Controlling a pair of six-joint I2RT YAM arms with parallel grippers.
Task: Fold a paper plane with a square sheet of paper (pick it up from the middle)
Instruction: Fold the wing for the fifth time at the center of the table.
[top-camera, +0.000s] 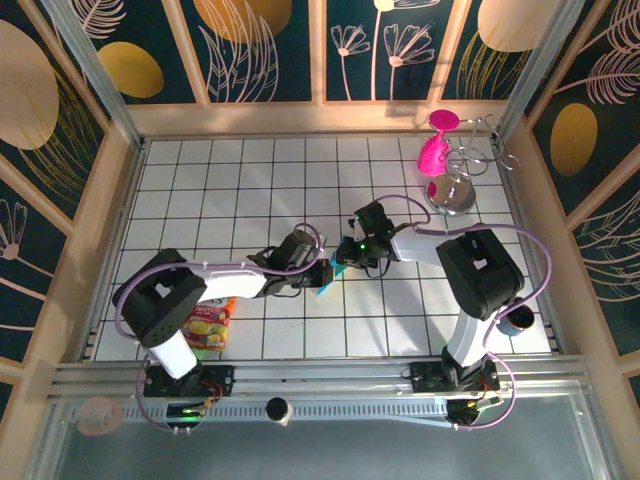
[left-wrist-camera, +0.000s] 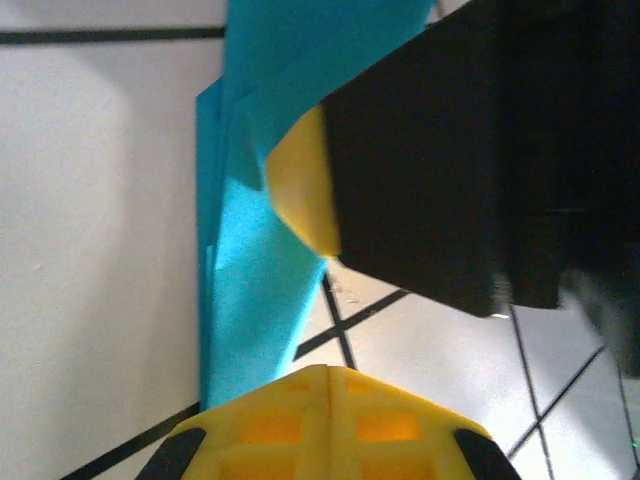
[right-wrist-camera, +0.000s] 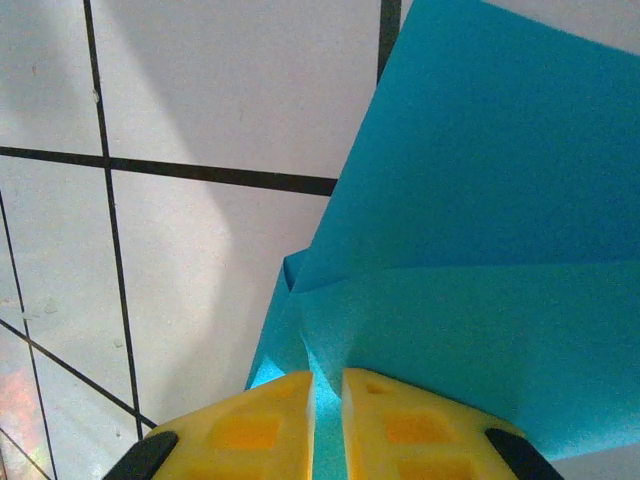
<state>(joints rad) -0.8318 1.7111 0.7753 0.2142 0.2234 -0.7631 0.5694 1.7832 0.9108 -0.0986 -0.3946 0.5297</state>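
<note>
Looking down from the top camera: showing both arms stretched inward over a white tiled bench (top-camera: 250, 170), with the left tool (top-camera: 318, 276) and the right tool (top-camera: 339, 265) tip to tip near the middle. Placing the folded turquoise paper (top-camera: 325, 288) right at those tips, seen as a small sliver just below them. Locating a red-and-yellow snack packet (top-camera: 208, 326) beside the left arm's base, well apart from the paper, and pink goblets (top-camera: 436, 150) on a wire rack (top-camera: 475, 158) in the far right corner.

Left wrist camera: showing the left tool (left-wrist-camera: 330, 372) with its yellow fingers pressed together, the seam between them closed. Tracing the paper (left-wrist-camera: 250, 270) as a long creased strip from the top edge down to the left half of those fingertips; cannot tell whether any layer is caught in the seam. Showing one yellow pad (left-wrist-camera: 300, 190) of the right tool, mounted on its black body, set against the paper's right edge higher up.

Right wrist camera: showing the right tool (right-wrist-camera: 328, 385) nearly closed, with only a thin slit between its two yellow fingers (right-wrist-camera: 250, 430) and turquoise paper filling that slit, the fingers now opening. Following the paper (right-wrist-camera: 480, 250) upward and rightward from the fingertips in overlapping layers, with one crease running across the middle and a small folded corner at the left, all above white tiles with black grout lines.
</note>
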